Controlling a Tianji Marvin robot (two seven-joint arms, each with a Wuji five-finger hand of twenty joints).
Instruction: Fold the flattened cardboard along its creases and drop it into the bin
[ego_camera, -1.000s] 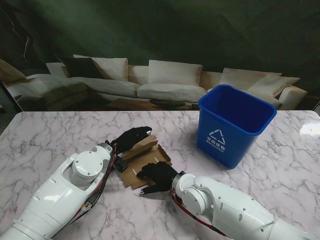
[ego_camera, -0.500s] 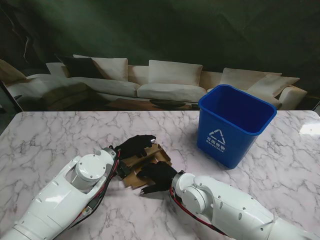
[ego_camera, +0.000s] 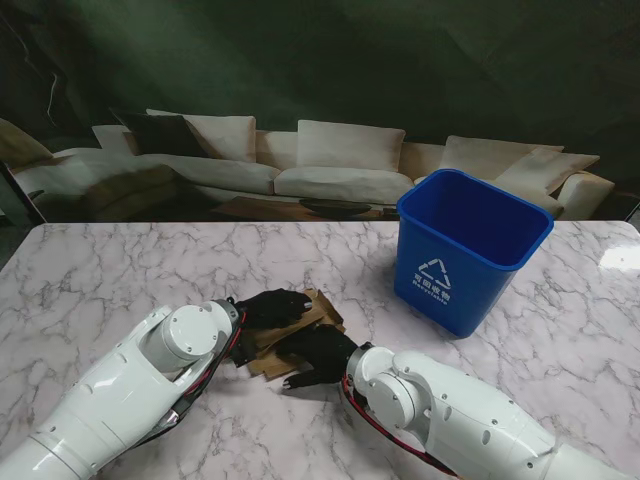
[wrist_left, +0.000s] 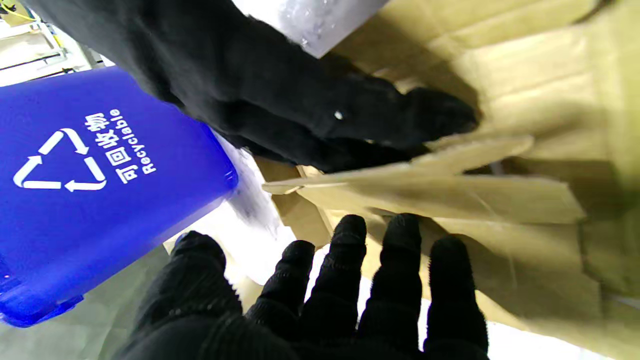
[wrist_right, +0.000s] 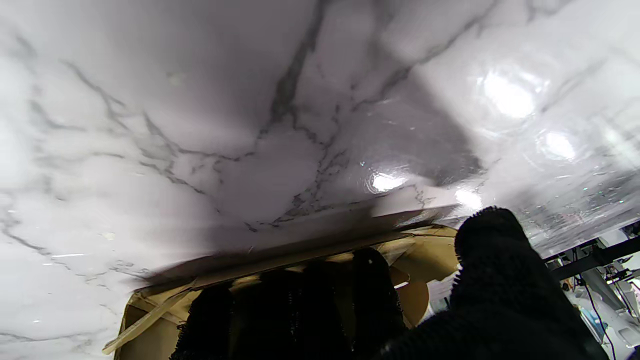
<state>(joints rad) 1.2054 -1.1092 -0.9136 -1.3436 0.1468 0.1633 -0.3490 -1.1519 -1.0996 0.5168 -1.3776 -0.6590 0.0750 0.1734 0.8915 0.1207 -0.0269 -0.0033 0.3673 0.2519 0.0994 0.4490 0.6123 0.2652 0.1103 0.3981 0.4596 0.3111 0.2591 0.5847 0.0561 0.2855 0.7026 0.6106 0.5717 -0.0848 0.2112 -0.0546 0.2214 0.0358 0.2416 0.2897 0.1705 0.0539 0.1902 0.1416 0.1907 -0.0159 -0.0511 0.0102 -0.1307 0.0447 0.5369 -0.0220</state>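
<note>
Brown cardboard (ego_camera: 290, 335), light, stiff, bendy at creases. Best grabbed by edges. Left hand (ego_camera: 272, 305) spread flat on top; right hand (ego_camera: 318, 350) pressing, fingers unclear.

We see the marble table (ego_camera: 120, 270) from the stand camera. The cardboard (ego_camera: 300, 325) lies near table centre, brown, partly folded, its panels stacked unevenly. Our left hand (ego_camera: 272, 305) rests on the cardboard's 10 o'clock portion, gloved fingers spread flat over the top panel. Our right hand (ego_camera: 318, 350) lies on the cardboard's 5 o'clock portion, fingers curled over its near edge; whether it grips or only presses, we cannot tell. The two hands sit just beside each other. The blue bin (ego_camera: 470, 250) stands upright at 2 o'clock from the cardboard, apart from it, recycling mark facing us. A sofa (ego_camera: 330, 165) shows beyond the table's far edge.
</note>
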